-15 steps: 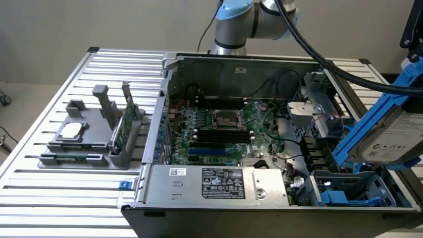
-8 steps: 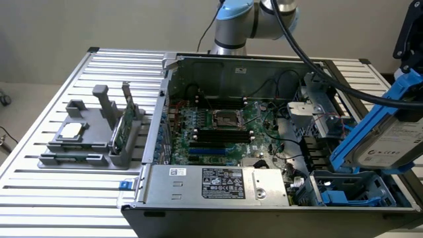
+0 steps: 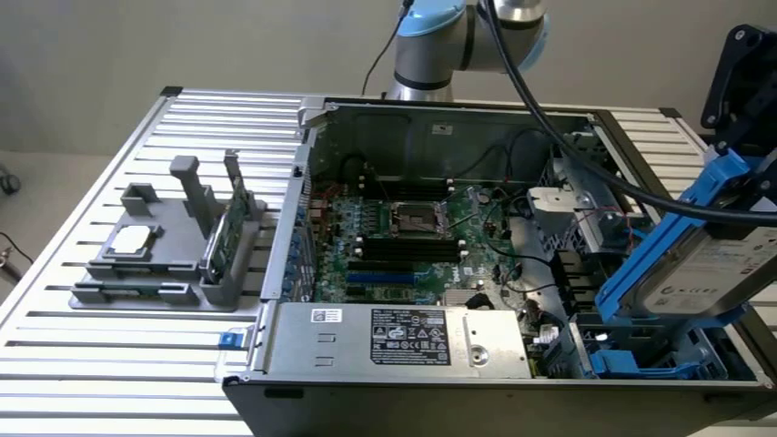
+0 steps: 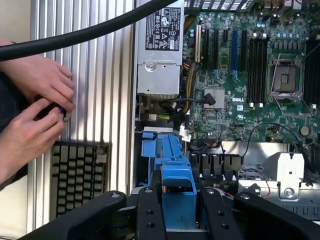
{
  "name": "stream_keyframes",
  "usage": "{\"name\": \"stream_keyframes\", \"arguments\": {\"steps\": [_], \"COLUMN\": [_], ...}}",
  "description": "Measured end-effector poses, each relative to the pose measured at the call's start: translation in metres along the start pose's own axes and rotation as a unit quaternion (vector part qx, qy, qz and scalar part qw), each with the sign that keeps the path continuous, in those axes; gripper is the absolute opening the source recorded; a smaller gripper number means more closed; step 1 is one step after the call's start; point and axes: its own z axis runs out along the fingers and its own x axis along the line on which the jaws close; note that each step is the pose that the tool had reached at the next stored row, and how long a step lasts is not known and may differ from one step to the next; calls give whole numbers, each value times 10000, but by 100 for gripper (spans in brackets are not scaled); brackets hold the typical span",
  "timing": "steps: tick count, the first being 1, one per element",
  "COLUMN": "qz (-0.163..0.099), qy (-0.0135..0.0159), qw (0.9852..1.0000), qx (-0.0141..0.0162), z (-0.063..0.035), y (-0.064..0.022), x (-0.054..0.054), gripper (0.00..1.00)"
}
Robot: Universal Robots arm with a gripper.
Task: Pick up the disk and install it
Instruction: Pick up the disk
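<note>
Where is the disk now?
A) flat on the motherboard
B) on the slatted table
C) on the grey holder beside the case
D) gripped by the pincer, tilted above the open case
D: the disk hangs tilted in the pincer, above the open case at the exterior view's right.

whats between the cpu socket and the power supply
Rows of black slots and a blue slot lie between the socket and the power supply, as the exterior view shows.
</note>
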Motion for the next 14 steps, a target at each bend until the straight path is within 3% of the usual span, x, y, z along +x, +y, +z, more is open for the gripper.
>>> {"name": "stream_keyframes", "arguments": {"steps": [4, 11, 14], "qz": [-12, -12, -11], "qy": [1, 1, 1], "qw": [10000, 10000, 9999], "qx": [72, 86, 115], "z": [65, 169, 221], "y": [17, 42, 40], "x": [-2, -6, -6], "gripper": [33, 33, 33]}}
